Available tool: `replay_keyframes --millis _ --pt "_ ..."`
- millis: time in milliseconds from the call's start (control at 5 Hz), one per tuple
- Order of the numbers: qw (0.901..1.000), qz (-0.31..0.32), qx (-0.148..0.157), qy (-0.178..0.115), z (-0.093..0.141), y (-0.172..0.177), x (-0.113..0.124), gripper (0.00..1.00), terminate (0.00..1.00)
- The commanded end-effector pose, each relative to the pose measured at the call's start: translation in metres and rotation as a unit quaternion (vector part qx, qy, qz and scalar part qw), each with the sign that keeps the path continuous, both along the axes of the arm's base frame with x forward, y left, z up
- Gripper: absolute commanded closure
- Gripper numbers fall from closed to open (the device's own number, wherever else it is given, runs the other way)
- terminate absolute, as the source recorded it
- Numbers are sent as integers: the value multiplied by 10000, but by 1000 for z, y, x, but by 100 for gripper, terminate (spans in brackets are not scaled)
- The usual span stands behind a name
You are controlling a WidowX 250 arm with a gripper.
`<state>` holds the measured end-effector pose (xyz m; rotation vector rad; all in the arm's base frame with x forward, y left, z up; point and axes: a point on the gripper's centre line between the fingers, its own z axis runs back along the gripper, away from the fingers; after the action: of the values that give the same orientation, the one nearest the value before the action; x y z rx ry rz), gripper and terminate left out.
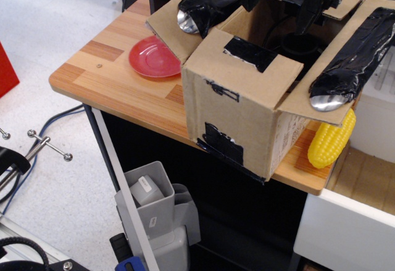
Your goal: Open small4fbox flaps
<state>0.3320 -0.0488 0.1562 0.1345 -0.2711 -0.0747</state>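
small4fbox point(237, 120) at bench point(111, 76) near edge, flaps point(355, 58) splayed; end effector point(307, 27) inside box, grip state indiscernible; red plate point(153, 57) left

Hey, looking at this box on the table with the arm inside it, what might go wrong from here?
The small4fbox sits at the table's front edge, so a push from the arm could tip it off. The weighted right flap overhangs the toy corn and may knock it. The claw is hidden inside the box.

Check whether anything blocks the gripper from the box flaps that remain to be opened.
Nothing visible does. The gripper hangs inside the open small4fbox; both weighted side flaps already fold outward, and the near flap stands unobstructed.
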Motion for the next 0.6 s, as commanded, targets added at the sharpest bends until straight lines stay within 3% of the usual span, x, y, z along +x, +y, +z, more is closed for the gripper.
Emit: replay_keyframes --millis 0,400 --pt "10000 0 0 0 0 0 0 0 0" --pt "9995 -174 -252 -87 -11 10 10 0 0"
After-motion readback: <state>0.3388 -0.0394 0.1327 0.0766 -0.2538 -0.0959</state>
